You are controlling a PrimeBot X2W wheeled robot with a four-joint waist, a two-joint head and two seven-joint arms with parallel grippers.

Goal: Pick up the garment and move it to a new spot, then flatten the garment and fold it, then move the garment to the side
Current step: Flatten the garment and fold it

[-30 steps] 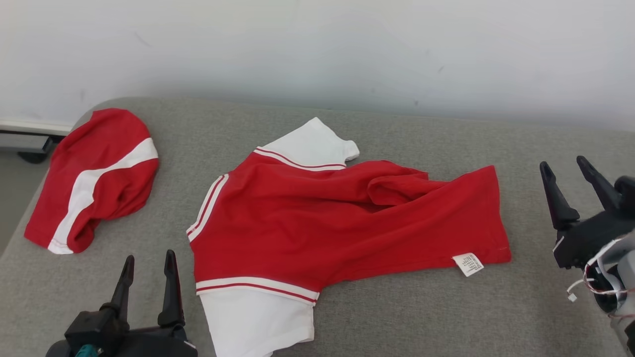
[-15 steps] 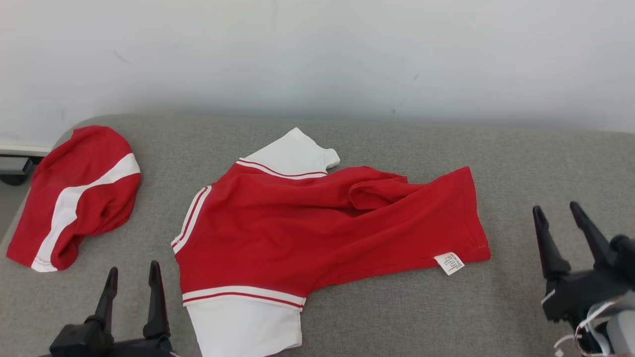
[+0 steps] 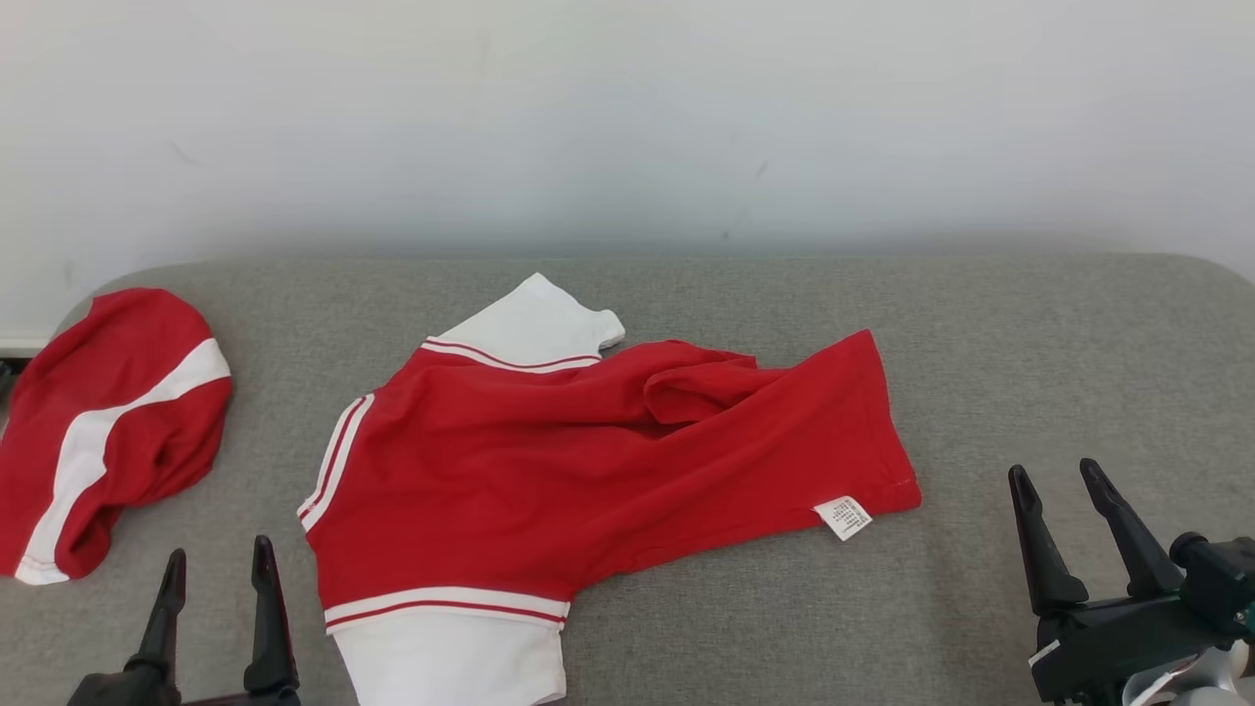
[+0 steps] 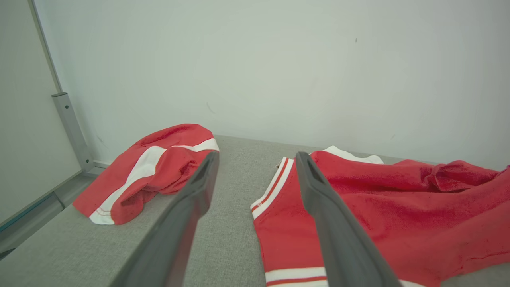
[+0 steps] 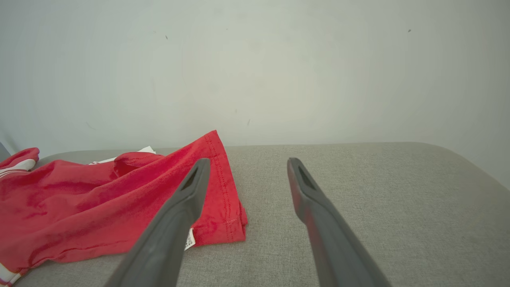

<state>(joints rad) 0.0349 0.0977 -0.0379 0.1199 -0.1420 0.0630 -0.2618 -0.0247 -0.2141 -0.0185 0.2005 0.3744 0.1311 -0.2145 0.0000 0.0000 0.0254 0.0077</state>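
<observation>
The garment (image 3: 588, 461) is a red T-shirt with white, red-striped sleeves. It lies crumpled in the middle of the grey padded surface (image 3: 980, 333), hem to the right, with a white label (image 3: 843, 517) at its near right corner. My left gripper (image 3: 219, 549) stands open just left of the near sleeve, with nothing between its fingers. In the left wrist view the gripper (image 4: 257, 155) points past the shirt's (image 4: 378, 207) left edge. My right gripper (image 3: 1052, 468) is open and empty, right of the hem. In the right wrist view that gripper (image 5: 248, 160) has the hem (image 5: 223, 191) beside its left finger.
A second red garment with a white band (image 3: 108, 422) lies bunched at the left end of the surface, also seen in the left wrist view (image 4: 159, 167). A pale wall (image 3: 627, 118) runs along the back. A metal post (image 4: 71, 127) stands beyond the left edge.
The camera has shifted, so everything slides left and down in the picture. Relative to the shirt, my right gripper has drawn back toward the near edge. The shirt's shape is unchanged.
</observation>
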